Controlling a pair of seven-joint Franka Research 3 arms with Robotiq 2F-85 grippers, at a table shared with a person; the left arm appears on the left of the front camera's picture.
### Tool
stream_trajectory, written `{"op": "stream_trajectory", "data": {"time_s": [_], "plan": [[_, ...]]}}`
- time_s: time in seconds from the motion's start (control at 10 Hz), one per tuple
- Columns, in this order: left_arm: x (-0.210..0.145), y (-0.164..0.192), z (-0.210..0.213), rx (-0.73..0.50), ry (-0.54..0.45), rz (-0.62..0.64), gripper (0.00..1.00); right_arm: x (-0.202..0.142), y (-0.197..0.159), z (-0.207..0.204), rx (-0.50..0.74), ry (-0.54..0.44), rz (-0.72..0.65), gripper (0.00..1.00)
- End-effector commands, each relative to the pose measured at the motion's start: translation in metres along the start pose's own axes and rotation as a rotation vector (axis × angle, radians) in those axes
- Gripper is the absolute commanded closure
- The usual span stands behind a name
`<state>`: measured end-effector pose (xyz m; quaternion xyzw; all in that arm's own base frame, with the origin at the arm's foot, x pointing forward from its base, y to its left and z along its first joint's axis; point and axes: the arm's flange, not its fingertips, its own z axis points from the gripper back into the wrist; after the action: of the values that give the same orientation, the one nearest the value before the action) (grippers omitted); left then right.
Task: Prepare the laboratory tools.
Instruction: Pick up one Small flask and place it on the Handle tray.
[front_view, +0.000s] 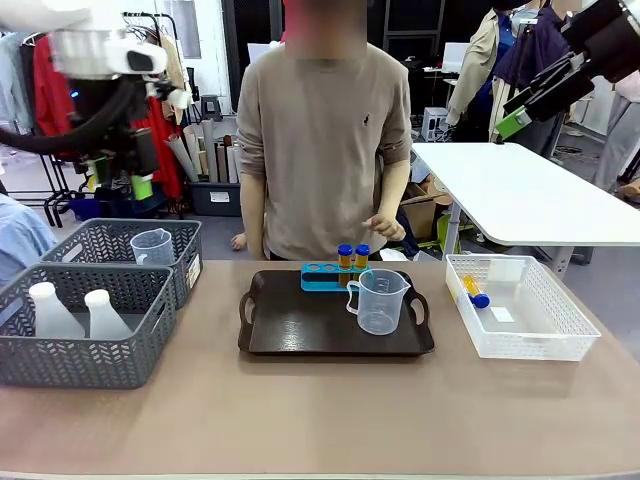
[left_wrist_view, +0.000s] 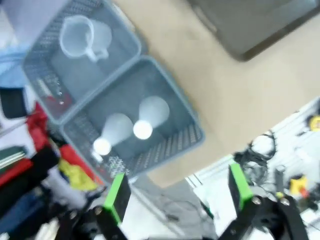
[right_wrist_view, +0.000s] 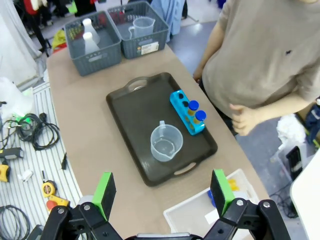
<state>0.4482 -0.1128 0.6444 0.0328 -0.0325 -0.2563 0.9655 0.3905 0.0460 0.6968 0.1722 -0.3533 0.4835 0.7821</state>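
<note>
A clear handled beaker (front_view: 378, 300) (right_wrist_view: 166, 142) stands on the dark brown tray (front_view: 290, 335) (right_wrist_view: 135, 107). Behind it is a blue rack (front_view: 322, 277) (right_wrist_view: 185, 111) holding two blue-capped tubes (front_view: 353, 257) (right_wrist_view: 197, 111) of orange liquid. Another tube (front_view: 476, 292) lies in the white basket (front_view: 530, 345) (right_wrist_view: 192, 216). Two white flasks (front_view: 75, 312) (left_wrist_view: 145, 120) (right_wrist_view: 89, 35) stand in the near grey basket (front_view: 70, 365). A second beaker (front_view: 152, 247) (left_wrist_view: 82, 37) (right_wrist_view: 142, 25) sits in the far grey basket (front_view: 190, 262). My left gripper (front_view: 118, 182) (left_wrist_view: 177, 192) hangs open high above the grey baskets. My right gripper (front_view: 530, 105) (right_wrist_view: 162, 192) is open, raised at the right.
A person in a tan sweater stands at the far side behind the tray, one hand (front_view: 382, 227) (right_wrist_view: 242, 120) held near the waist. A white table (front_view: 530, 195) stands at the back right. Cables and tools (right_wrist_view: 30, 132) lie on a white ribbed surface beside my side of the table.
</note>
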Motion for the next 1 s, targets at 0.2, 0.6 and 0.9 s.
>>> {"op": "stream_trajectory", "data": {"time_s": [0.2, 0.6, 0.9], "plan": [[-0.022, 0.013, -0.014, -0.018, 0.004, 0.059, 0.00, 0.002, 0.000, 0.000, 0.014, -0.025, 0.002, 0.00], [-0.028, 0.013, -0.020, -0.021, -0.002, 0.062, 0.00, 0.002, 0.000, 0.000, 0.014, -0.025, 0.002, 0.00], [-0.053, 0.058, -0.099, -0.009, 0.131, 0.144, 0.00, 0.002, 0.000, 0.000, 0.014, -0.025, 0.002, 0.00]]}}
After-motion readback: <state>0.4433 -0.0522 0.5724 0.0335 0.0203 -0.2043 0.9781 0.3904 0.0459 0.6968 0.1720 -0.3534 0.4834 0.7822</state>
